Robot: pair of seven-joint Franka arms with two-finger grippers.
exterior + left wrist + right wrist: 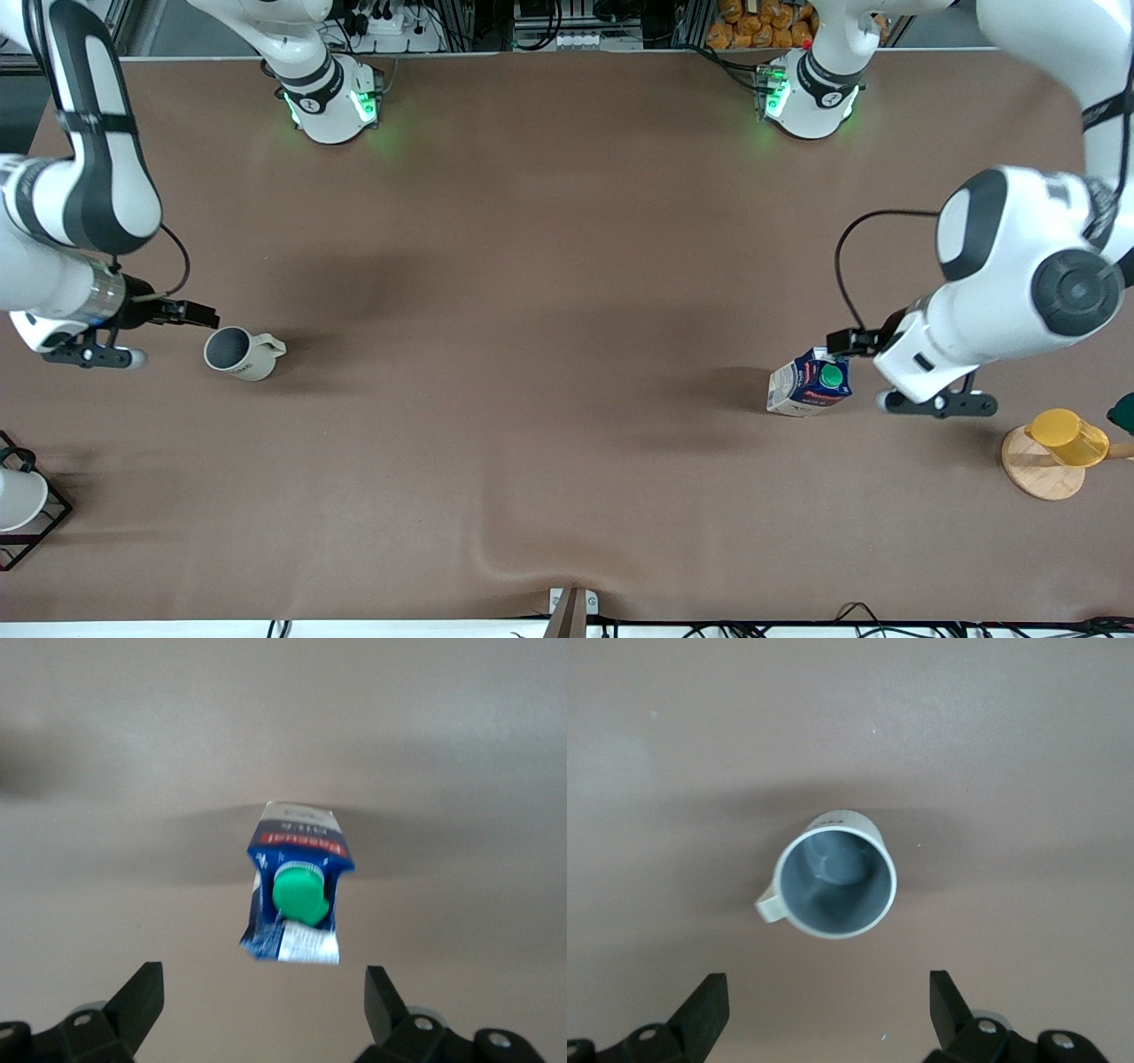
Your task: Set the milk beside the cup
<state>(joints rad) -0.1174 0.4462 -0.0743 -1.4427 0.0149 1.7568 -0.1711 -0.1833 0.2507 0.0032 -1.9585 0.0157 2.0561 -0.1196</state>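
The milk (297, 895) bears a red band — print upside down, seemingly "Pascual".

The blue, green-capped milk carton (810, 382) stands toward the left arm's end; the cream mug (240, 353) stands upright, well apart, toward the right arm's end.

Bare table (549, 354) all around cup (237, 353); milk (811, 383) well apart toward left arm's end.

Left gripper (261, 1005), right gripper (828, 1005) open.
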